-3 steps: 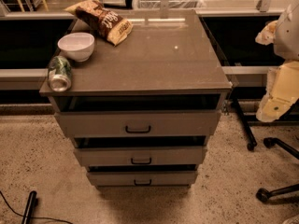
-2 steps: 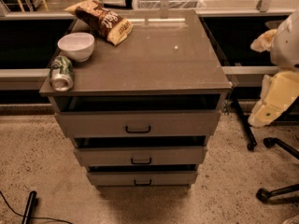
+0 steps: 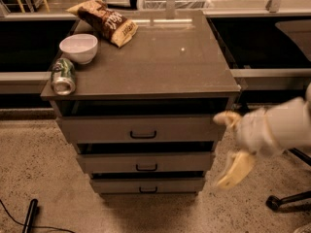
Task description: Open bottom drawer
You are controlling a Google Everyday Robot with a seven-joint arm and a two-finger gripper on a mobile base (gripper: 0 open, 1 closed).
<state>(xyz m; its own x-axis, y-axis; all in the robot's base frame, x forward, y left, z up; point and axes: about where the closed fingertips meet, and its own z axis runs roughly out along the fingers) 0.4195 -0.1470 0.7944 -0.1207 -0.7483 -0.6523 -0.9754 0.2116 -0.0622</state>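
The grey-brown cabinet (image 3: 146, 67) has three drawers. The bottom drawer (image 3: 116, 185) is the lowest and smallest front, with a small black bar handle (image 3: 148, 190); it looks pushed in. My gripper (image 3: 231, 144) comes in from the right on a white arm, beside the cabinet's right edge at the height of the top and middle drawers. Its two cream fingers (image 3: 236, 169) are spread apart and hold nothing. It is above and to the right of the bottom drawer's handle and does not touch the cabinet.
On the cabinet top lie a chip bag (image 3: 104, 20), a white bowl (image 3: 78, 47) and a green can (image 3: 63, 75) on its side at the left edge. A black cable and rod (image 3: 30, 215) lie on the floor at lower left. A chair wheel (image 3: 273, 202) stands at lower right.
My gripper has swung from the far right edge down and to the left, towards the cabinet's right side. The drawers and the things on top have not moved.
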